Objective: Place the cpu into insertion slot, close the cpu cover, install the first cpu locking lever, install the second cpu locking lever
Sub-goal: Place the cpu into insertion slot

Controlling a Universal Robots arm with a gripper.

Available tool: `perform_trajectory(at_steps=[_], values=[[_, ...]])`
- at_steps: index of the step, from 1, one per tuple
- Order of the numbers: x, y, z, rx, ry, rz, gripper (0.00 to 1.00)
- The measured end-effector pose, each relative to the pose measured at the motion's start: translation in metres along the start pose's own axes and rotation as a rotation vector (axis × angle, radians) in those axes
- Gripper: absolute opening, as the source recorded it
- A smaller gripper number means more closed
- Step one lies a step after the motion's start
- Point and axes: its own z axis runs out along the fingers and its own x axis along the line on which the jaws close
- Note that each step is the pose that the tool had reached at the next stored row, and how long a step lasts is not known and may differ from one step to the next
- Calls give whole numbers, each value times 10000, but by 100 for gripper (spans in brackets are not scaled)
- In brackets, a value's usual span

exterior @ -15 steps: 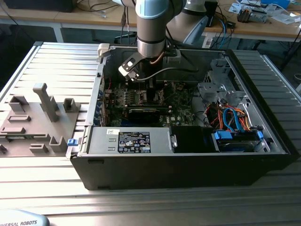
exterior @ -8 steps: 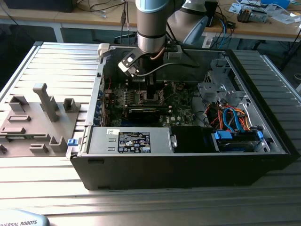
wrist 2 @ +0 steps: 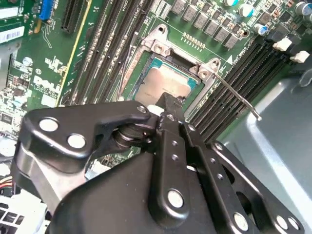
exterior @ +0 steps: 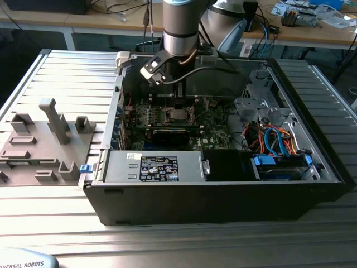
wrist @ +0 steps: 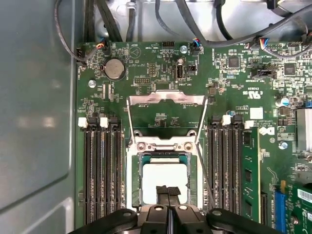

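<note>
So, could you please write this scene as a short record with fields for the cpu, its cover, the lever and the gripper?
cpu: lies flat in the insertion slot, metal top up
cpu cover: open, swung back from the slot
locking lever: thin rod standing free beside the slot, not latched
gripper: shut, fingertips together over the cpu; contact cannot be told

The gripper (wrist: 168,191), cut off by the first wrist view's edge, covers one edge of the cpu (wrist: 163,171); in the second wrist view it hides part of the insertion slot (wrist 2: 157,61).
</note>
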Motion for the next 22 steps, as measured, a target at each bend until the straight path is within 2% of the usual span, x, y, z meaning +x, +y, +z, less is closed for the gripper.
perform_trajectory(at_steps=[1,3,4,5,9,12,14,16,19,22], values=[[-1,1,-1,147,-45,-4,11],[-1,11,-2,675,-168,-12,11],[-1,32,-16,859,-181,-17,11],[0,56,-36,917,-178,-21,11],[-1,102,-111,1003,-179,-24,11],[-2,129,-240,1028,-180,-24,11],[-2,132,-291,1028,-179,-24,11],[-3,136,-369,1028,-179,-25,11],[-4,140,-435,1028,-180,-25,11],[-4,141,-467,1029,-163,-25,11]])
